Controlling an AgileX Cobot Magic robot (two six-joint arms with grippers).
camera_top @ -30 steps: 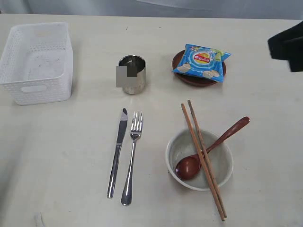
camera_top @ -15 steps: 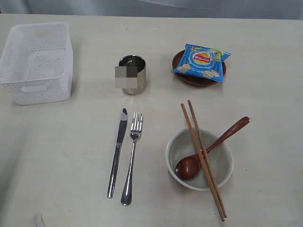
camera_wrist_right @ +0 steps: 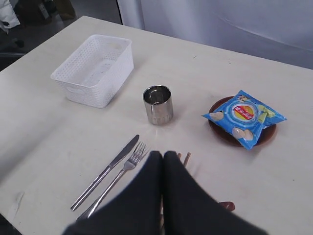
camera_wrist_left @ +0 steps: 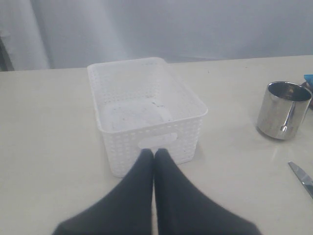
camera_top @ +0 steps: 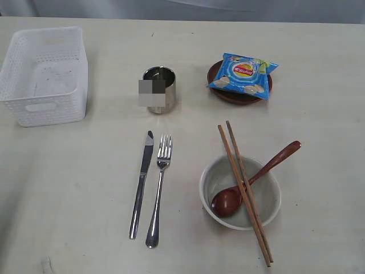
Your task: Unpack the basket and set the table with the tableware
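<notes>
The white basket stands empty at the far left of the cream table. A steel cup stands mid-table. Knife and fork lie side by side in front of it. The off-white bowl holds the wooden spoon, with two chopsticks lying across its rim. The dark brown plate carries a blue chip bag. Neither gripper shows in the exterior view. My left gripper is shut and empty, pointing toward the basket. My right gripper is shut and empty, held high.
A grey wall or curtain runs behind the table's far edge. In the right wrist view, dark floor and clutter lie beyond the table's corner past the basket.
One second ago a dark arm part showed at the upper right edge of the exterior view; it has left the view. The objects on the table have not moved.
</notes>
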